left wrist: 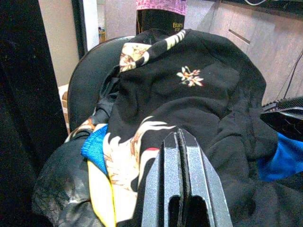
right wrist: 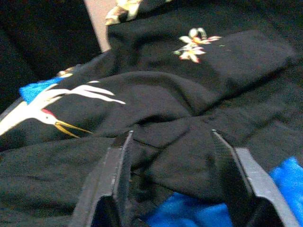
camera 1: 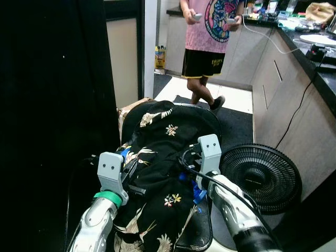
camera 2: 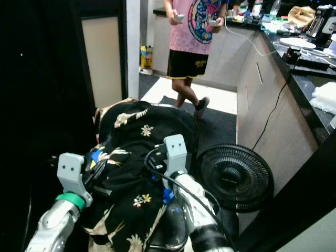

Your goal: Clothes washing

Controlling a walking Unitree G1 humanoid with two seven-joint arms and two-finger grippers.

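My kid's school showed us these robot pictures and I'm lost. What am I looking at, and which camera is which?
A humanoid robot is doing laundry. The two wide pictures come from its head, looking down; the two close ones come from cameras on its wrists. Before it lies a heap of clothes, mostly a black flowered garment with blue cloth beneath. The left gripper is shut and holds nothing. The right gripper is open over the black fabric. A floor fan stands nearby, and a person stands behind.
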